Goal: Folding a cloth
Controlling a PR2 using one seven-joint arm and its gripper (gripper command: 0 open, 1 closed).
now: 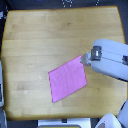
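A wooden table with rounded corners is seen from above, filling most of the exterior view. Its top is light, with faint plank lines running across it.

A bright pink cloth is laid flat on the table, a little below the middle and toward the exterior view's right. It is turned like a diamond, so that its corners point up-right, right, down-left and left. Its surface appears smooth, and no fold can be made out.

A pale grey robot arm is seen reaching in from the exterior view's right edge. Its bulky casing is held over the right part of the table. The gripper at its end is placed at the upper right corner of the cloth. The picture is too blurred to tell whether the fingers are spread or closed, or whether the fabric is pinched between them.

Dark floor is seen beyond the table's edges. Pale, blurred shapes are seen along the bottom edge and at the lower left, and these cannot be identified.
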